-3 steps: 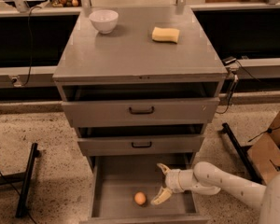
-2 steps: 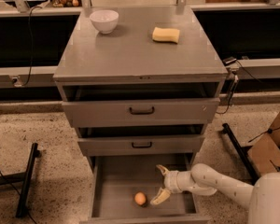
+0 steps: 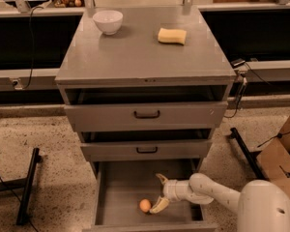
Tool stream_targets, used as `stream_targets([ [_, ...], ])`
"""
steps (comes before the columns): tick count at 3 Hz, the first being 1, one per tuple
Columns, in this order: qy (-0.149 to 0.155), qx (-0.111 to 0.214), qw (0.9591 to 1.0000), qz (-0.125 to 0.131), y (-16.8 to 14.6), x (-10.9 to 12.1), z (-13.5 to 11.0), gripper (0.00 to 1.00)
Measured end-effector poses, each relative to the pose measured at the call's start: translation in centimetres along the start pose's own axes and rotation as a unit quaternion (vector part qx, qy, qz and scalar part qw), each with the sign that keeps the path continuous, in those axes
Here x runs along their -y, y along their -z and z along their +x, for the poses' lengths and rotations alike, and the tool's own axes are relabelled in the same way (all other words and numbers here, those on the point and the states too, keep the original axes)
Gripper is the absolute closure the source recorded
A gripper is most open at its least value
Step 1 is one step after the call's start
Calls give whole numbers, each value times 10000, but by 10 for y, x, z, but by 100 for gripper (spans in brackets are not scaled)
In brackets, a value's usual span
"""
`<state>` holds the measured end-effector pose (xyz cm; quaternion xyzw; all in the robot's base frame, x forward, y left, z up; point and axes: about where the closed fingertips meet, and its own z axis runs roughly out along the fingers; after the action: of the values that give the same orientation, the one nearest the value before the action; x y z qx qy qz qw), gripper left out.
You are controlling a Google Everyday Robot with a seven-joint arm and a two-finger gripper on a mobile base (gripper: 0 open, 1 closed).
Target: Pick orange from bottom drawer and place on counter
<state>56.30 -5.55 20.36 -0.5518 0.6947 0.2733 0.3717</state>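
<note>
The orange (image 3: 145,205) is a small round ball lying on the floor of the open bottom drawer (image 3: 121,187), near its front. My gripper (image 3: 160,193) is inside the drawer just to the right of the orange, with its two yellowish fingers spread open, the lower fingertip close beside the orange. It holds nothing. My white arm reaches in from the lower right. The counter (image 3: 140,52) is the grey top of the cabinet above.
A white bowl (image 3: 108,21) and a yellow sponge (image 3: 172,36) sit on the counter. Two drawers with black handles (image 3: 147,114) project above the bottom drawer. A cardboard box (image 3: 280,158) stands at the right and a black stand leg (image 3: 26,187) at the left.
The gripper has slid a little left inside the bottom drawer, closer to the orange. The orange has not moved.
</note>
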Motion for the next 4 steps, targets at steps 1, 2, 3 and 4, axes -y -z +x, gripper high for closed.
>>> stream_targets([
  [1, 5, 28, 10000, 5, -22, 0, 11, 0],
  [2, -7, 0, 10000, -45, -44, -5, 28, 0],
  [3, 26, -49, 9999, -158, -71, -23, 53, 0],
  [4, 24, -49, 9999, -160, -72, -23, 54, 0],
])
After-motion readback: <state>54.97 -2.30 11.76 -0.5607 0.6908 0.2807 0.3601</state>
